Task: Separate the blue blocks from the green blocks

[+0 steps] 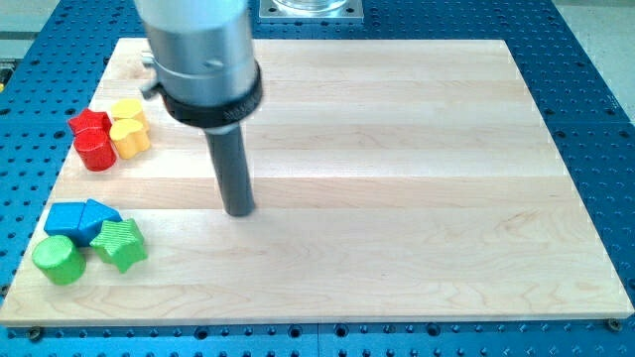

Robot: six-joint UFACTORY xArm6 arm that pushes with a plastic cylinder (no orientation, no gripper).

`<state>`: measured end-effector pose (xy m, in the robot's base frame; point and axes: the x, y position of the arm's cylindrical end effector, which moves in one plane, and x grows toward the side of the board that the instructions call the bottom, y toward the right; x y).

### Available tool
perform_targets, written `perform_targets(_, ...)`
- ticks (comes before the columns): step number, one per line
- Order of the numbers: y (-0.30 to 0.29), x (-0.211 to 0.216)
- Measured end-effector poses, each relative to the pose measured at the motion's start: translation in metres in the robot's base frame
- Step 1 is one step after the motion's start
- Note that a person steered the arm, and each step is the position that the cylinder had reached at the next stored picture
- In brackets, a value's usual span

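Note:
Two blue blocks lie at the view's lower left: a blue cube-like block (63,220) and a blue angular block (98,216) touching it on its right. A green star block (121,244) sits just below the angular blue one, touching it. A green cylinder (59,260) stands below the blue cube, close to the star. My tip (239,210) rests on the wooden board (397,149), to the right of this cluster, well apart from the blue angular block and the green star.
At the view's left edge, higher up, sit a red star-like block (89,123), a red cylinder (96,150), a yellow heart-like block (127,111) and a yellow block (131,137), bunched together. A blue perforated table surrounds the board.

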<state>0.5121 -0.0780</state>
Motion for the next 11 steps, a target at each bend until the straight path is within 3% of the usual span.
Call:
perform_targets(2, -0.012, 0.083)
perform_targets(4, -0.062, 0.106)
perform_targets(6, -0.218, 0.105)
perform_targets(9, -0.211, 0.033)
perform_targets(10, -0.163, 0.013)
perform_targets(11, -0.075, 0.011)
